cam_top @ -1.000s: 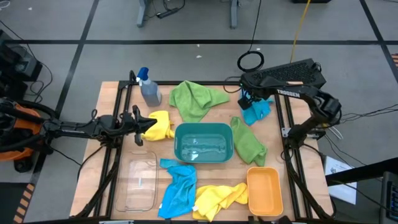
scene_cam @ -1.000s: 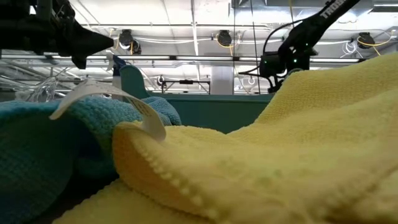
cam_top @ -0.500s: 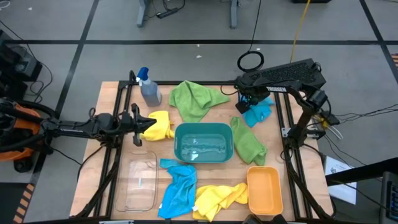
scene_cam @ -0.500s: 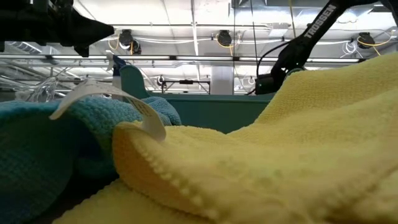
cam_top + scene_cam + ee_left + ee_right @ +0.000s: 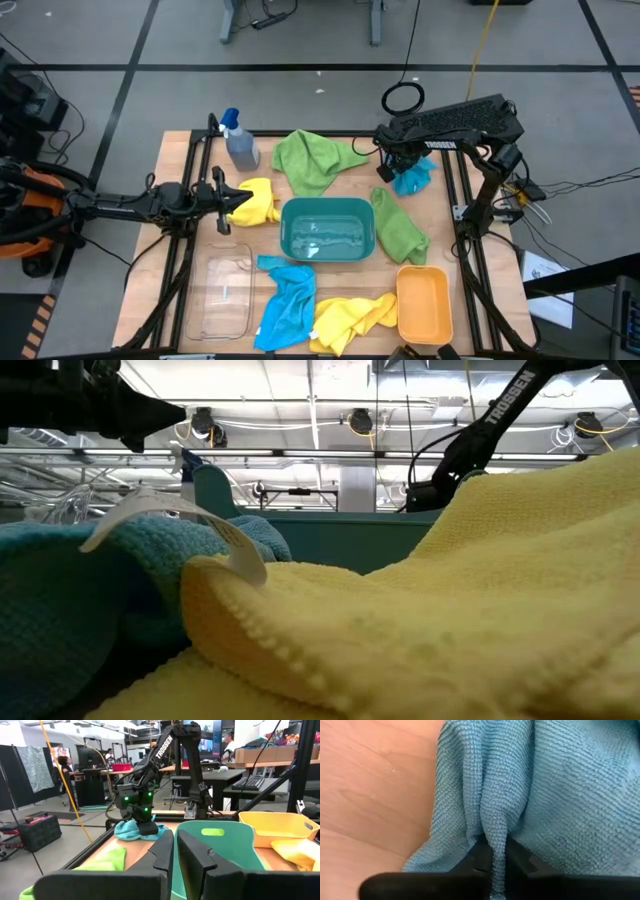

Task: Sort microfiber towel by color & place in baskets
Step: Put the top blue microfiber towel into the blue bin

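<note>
My right gripper (image 5: 495, 865) is down at the table's far right, shut on a blue microfiber towel (image 5: 418, 178). My left gripper (image 5: 175, 851) hovers shut and holding nothing at the left, above the edge of a yellow towel (image 5: 260, 202). The teal basket (image 5: 328, 230) stands mid-table, the orange basket (image 5: 425, 305) near right and the clear basket (image 5: 222, 295) near left. Two green towels (image 5: 315, 158) (image 5: 398, 228), a second blue towel (image 5: 285, 300) and a second yellow one (image 5: 350, 318) lie rumpled on the table. My right gripper pinches a raised fold (image 5: 495, 832) of the blue towel between its two fingers. The fingers come from above, pointing down. The rest of the towel lies bunched on the table around them (image 5: 127, 831).
A grey spray bottle with a blue top (image 5: 238, 142) stands at the far left. Black frame rails (image 5: 462, 220) run along the table's left and right sides. Bare wood shows between the clear basket and the yellow towel.
My right gripper has gone down onto the far-right blue towel, and has taken hold of a fold of it. The towel stays on the table.
</note>
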Tool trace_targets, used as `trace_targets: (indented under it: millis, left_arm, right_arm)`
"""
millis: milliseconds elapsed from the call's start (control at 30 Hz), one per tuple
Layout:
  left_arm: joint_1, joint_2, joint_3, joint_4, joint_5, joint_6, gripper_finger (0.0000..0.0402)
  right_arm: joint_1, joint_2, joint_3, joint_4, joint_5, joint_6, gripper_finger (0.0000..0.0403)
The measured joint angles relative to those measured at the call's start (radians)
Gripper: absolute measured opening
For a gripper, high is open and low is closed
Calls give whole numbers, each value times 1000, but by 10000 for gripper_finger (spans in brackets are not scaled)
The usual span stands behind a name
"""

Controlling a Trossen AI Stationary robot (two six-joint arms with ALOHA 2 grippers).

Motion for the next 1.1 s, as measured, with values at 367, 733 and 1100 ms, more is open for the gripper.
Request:
trace_targets:
  millis: [367, 733, 1100]
  left_arm:
    - [0, 0, 0, 0, -1, -1, 32]
    - [0, 0, 0, -1, -1, 6, 32]
    - [0, 6, 0, 105, 74, -27, 32]
  right_arm:
    - [85, -164, -5, -98, 15, 49, 4]
    - [331, -441, -4, -92, 24, 101, 3]
    - [749, -617, -3, 67, 196, 159, 3]
